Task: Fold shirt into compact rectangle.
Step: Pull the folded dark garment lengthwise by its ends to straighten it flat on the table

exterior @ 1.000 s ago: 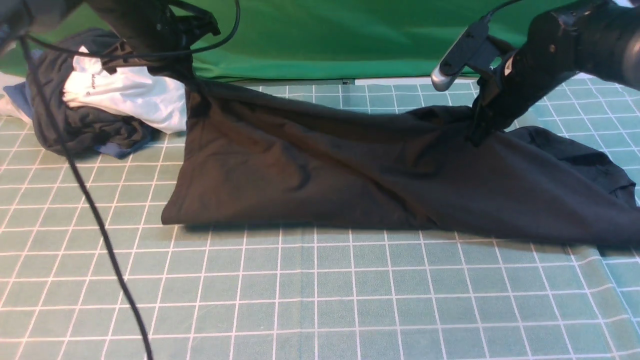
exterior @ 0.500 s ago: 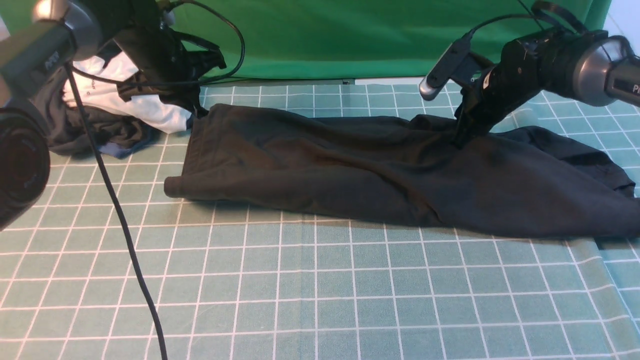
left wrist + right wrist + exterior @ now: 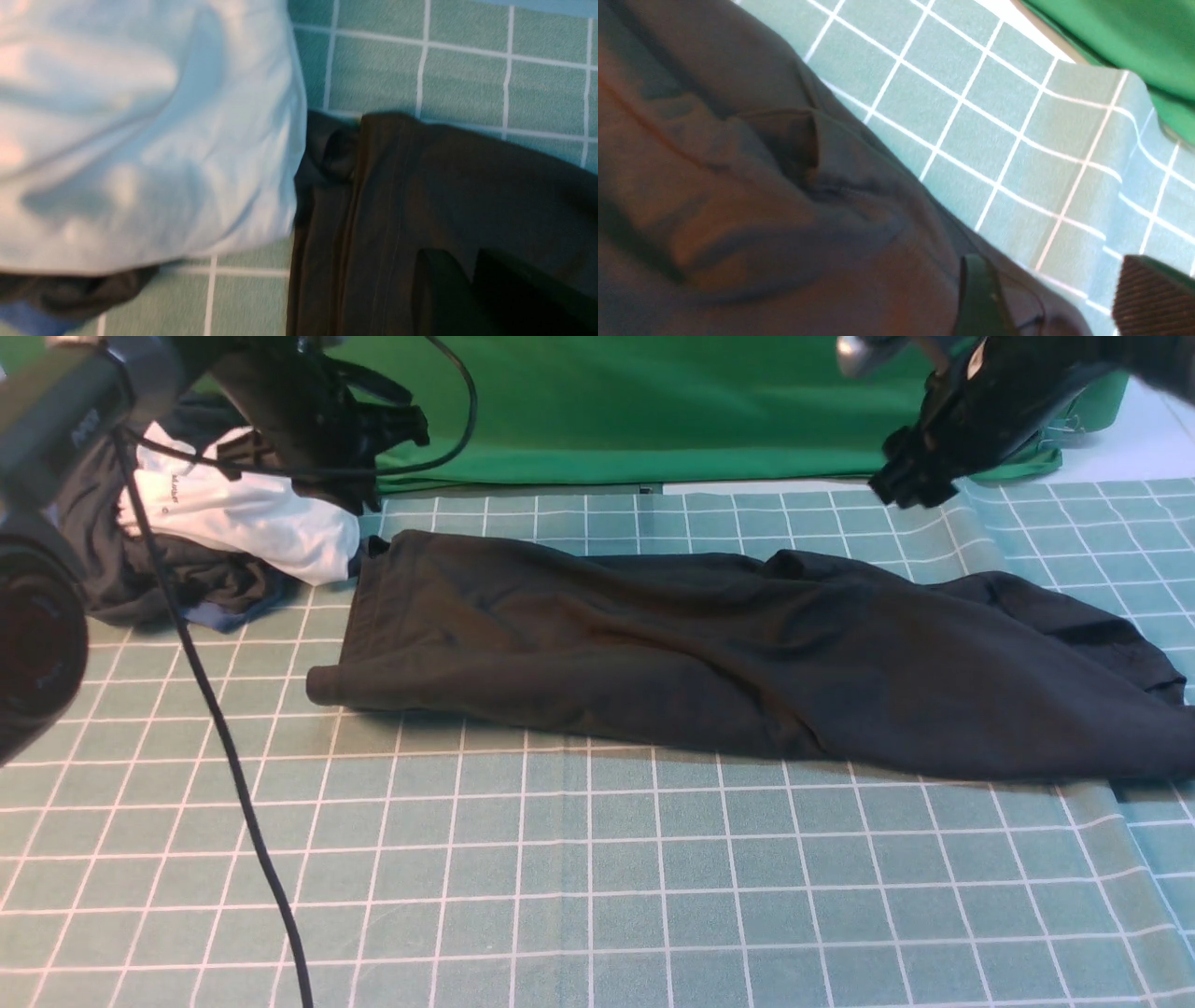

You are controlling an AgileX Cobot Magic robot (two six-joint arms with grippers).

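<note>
The shirt (image 3: 747, 653) lies rumpled across mid-frame on the counter (image 3: 597, 896), its right end cut off, while the left jaws, upper left and half-hidden, and the right jaws, upper right, stand parted, gripping nothing.

robot lab bench, gridded teal mat (image 3: 597, 896), green backdrop cloth (image 3: 653, 411)

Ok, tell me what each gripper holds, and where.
Nothing. The shirt lies free on the mat; right gripper open, clear of it, left gripper parted over its corner.
</note>
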